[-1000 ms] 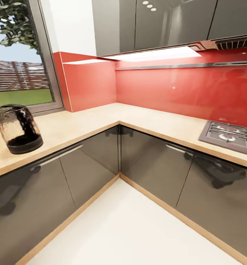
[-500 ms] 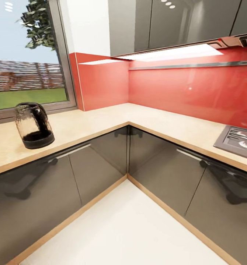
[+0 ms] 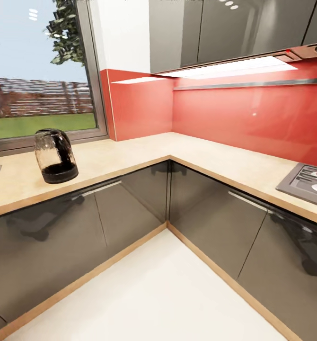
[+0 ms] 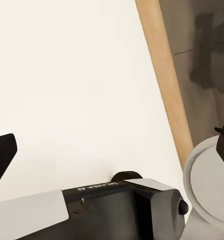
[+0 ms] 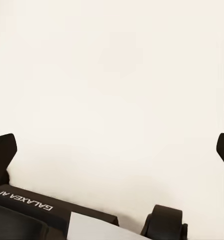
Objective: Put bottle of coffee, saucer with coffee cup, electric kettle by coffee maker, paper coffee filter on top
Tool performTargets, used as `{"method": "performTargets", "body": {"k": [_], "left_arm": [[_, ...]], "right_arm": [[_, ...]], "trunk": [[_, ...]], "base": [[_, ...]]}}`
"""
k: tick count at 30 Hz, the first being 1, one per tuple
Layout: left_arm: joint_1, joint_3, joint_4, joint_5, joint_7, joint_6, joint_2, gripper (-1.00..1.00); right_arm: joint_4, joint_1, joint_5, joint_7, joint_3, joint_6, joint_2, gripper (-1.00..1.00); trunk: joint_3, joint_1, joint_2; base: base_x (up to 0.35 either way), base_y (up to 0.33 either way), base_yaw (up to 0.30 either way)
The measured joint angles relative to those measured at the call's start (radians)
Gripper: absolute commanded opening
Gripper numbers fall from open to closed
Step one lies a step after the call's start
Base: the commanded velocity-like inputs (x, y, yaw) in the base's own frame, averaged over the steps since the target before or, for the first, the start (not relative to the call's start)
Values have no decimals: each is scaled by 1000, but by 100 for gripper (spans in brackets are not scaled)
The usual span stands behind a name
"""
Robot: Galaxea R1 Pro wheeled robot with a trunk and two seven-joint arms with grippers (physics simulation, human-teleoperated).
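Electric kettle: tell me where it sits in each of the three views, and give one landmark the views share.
Head view: the electric kettle stands upright on the kitchen countertop, left of the corner, below the window.
Left wrist view: not in it.
Right wrist view: not in it.
Shared landmark: the pale floor; its wooden skirting appears in head and left wrist views.

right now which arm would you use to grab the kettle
Probably the left. The electric kettle stands on the kitchen countertop at the left of the head view, on the left arm's side. Both grippers are open, pointing at the floor, holding nothing, so the robot likely must drive closer first.
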Motion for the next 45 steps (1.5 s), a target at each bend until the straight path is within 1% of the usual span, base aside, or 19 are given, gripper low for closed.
{"method": "performTargets", "body": {"k": [8,16,23,45], "left_arm": [[0,0,0,0,0,1,0,100],[0,0,0,0,0,1,0,100],[0,0,0,0,0,1,0,100],[0,0,0,0,0,1,0,100]], "right_arm": [[0,0,0,-6,6,0,1,100],[0,0,0,-10,7,-1,8,100],[0,0,0,-38,8,0,12,100],[-1,0,0,-61,9,0,23,100]], "trunk": [[0,0,0],[0,0,0],[0,0,0],[0,0,0]], "base": [[-71,-119,233],[-6,-10,272],[0,-1,275],[0,0,275]]}}
